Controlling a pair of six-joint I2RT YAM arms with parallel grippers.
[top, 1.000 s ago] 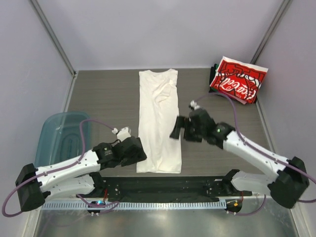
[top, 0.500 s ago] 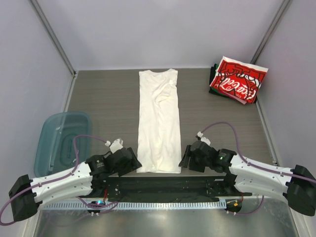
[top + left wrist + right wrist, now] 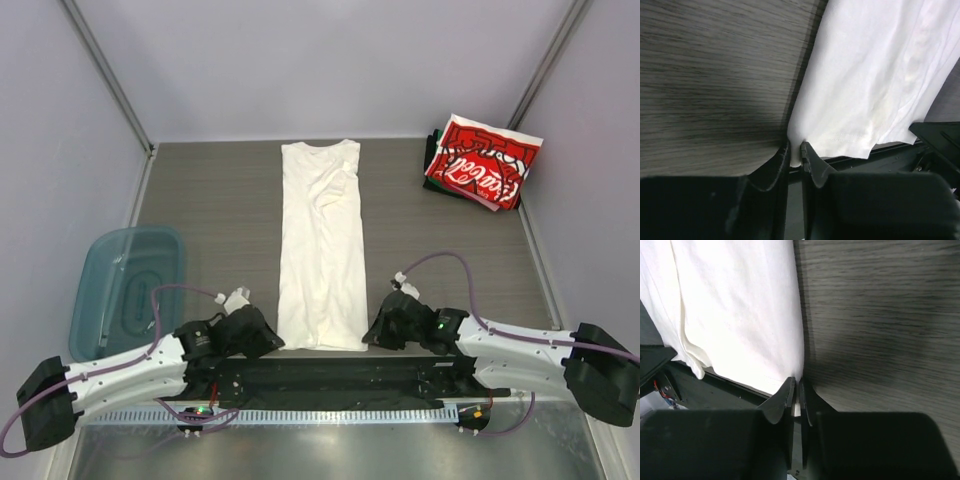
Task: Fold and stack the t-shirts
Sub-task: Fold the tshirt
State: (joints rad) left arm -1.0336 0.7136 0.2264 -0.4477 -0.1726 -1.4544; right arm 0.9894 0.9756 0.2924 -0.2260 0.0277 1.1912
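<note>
- I saw the white tee (image 3: 320, 245) lying as a long strip mid-way across the surface (image 3: 210, 200), collar at the far end.
- My left pincer (image 3: 795, 150) was clamped narrow on its near left hem corner.
- My right pincer (image 3: 798, 385) gripped the near right corner likewise.
- The red shirt (image 3: 482, 162) topped the folded stack, far right.

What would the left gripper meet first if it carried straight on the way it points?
The white t-shirt: the left gripper pinches its hem corner, so it would likely just push cloth along the table.
</note>
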